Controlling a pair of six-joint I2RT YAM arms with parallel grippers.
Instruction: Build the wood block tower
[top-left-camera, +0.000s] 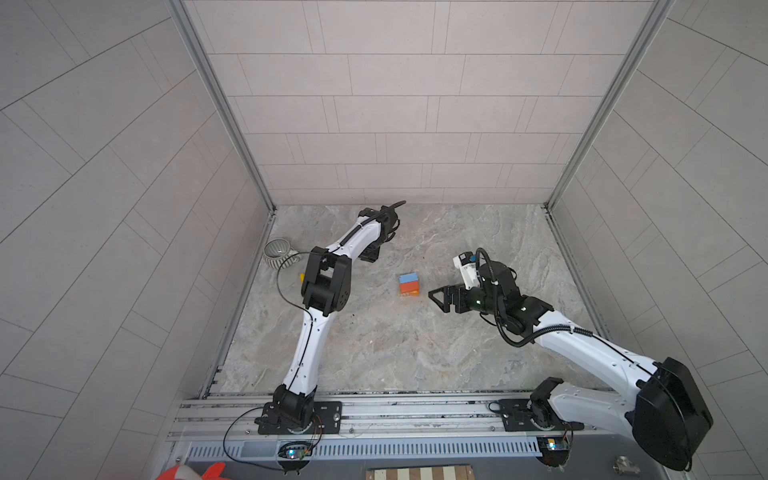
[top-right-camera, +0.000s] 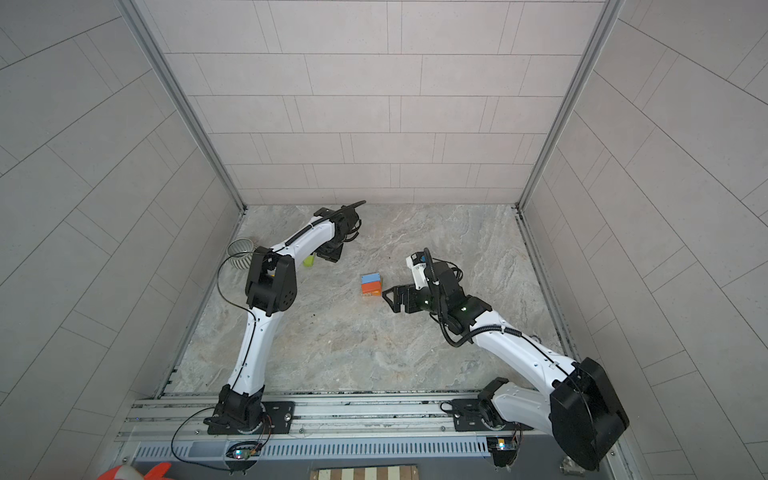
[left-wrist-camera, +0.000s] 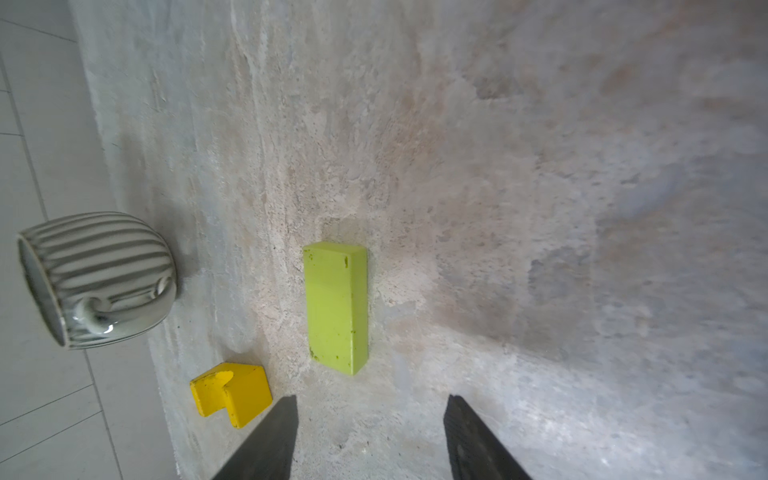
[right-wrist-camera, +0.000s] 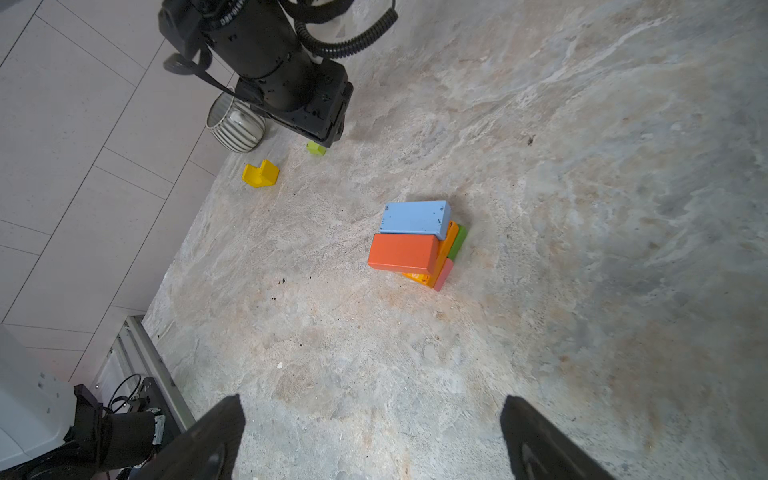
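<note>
The left arm bent over the far tabletop (top-left-camera: 374, 353), left pincer (left-wrist-camera: 372, 401) pointing down, jaws apart and empty above the lime block (left-wrist-camera: 336, 307). The right arm lay low, right pincer (right-wrist-camera: 372, 401) wide and empty, just beside the central wood block tower (right-wrist-camera: 415, 241).

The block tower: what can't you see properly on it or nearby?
- wood block tower: bottom green block and pink block mostly under upper blocks, right wrist view.
- yellow piece: nearly all behind the left arm elbow in a top view.
- lime block: partly behind the left arm in a top view.
- left gripper: only fingertips show; the left wrist view's edge cuts them.
</note>
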